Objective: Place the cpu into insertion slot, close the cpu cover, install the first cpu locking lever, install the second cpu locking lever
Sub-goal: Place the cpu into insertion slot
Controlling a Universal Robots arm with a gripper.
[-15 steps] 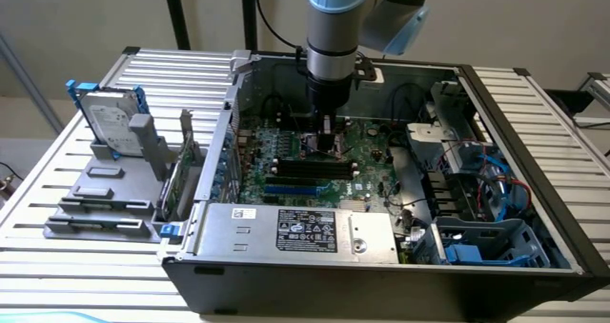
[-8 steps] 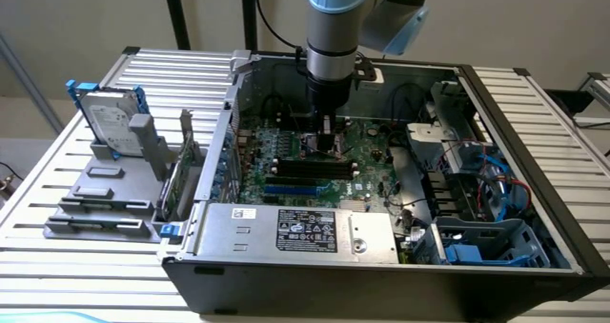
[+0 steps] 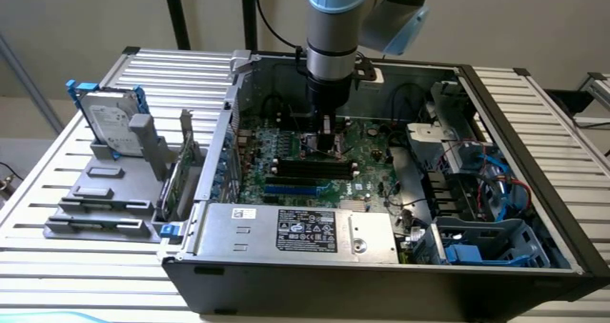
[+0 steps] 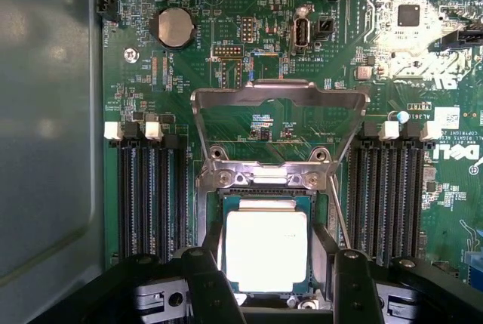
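The cpu [image 4: 266, 252] lies silvery face up, level in the socket of the green motherboard [image 4: 226, 29]. My gripper [image 4: 268, 237] stands straight over it, its dark fingers [image 4: 210, 263] at two opposite edges of the chip, open around it. The cpu cover [image 4: 279, 96], a silvery frame plate with a square window, stands swung up and open at its hinge just past the socket. A thin locking lever [image 4: 339, 214] runs beside the socket, unlatched. In the exterior view the gripper [image 3: 329, 143] reaches down into the open computer case [image 3: 381, 266] onto the board [image 3: 367, 162].
Black memory slots [image 4: 147, 195] flank the socket on both sides. A coin battery [image 4: 174, 27] sits further up the board. The power supply [image 3: 300, 230] and blue drive cage [image 3: 486, 244] fill the case's near side. A rack with a hard drive [image 3: 110, 123] stands at the exterior view's left.
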